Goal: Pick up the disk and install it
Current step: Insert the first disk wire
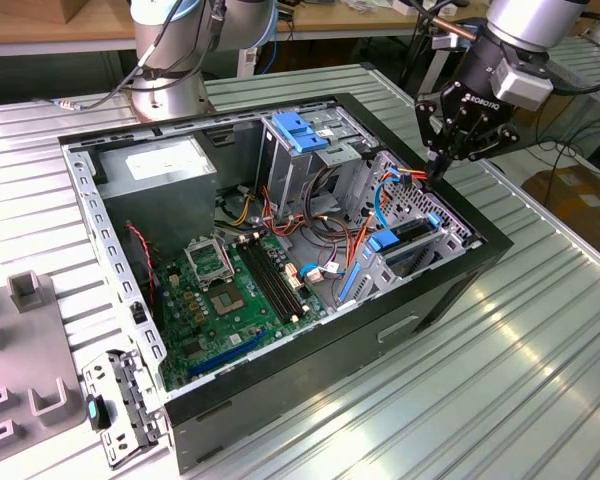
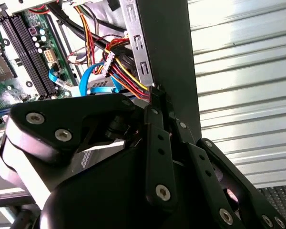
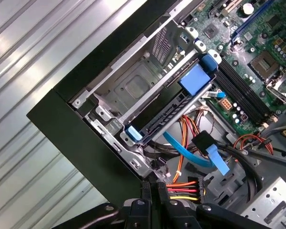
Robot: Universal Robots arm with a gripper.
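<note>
On a ribbed, silver metal table (image 1: 540,380), an open black computer case (image 1: 310,350) lies on its side with its insides facing up. Shiny grooves run across the table top and catch the room light. Behind the table, in the exterior view, a wooden workbench (image 1: 90,22) runs along the back, and a cardboard box (image 1: 575,190) sits low at that view's right edge. A grey metal fixture (image 1: 25,350) stands on the table at the exterior view's left.

Inside the case, a green circuit board (image 1: 225,300) covers the floor. A grey power box (image 1: 165,170) with a white sticker sits in the far corner, and a blue plastic latch (image 1: 300,130) tops a metal cage beside it. Red, orange and yellow cables (image 3: 186,183) and a flat blue cable (image 3: 188,152) cross the middle.

1 robot arm reaches down from the exterior view's upper right. Its black gripper (image 1: 435,168) hangs just above the case's near corner, fingers drawn together and holding a bundle of power cables. In both wrist views the fingertips (image 3: 152,188) meet right beside the case wall.

The disk (image 3: 169,112) sits in the metal bay at that corner, standing on edge with its blue rails showing, close beside the gripper.
</note>
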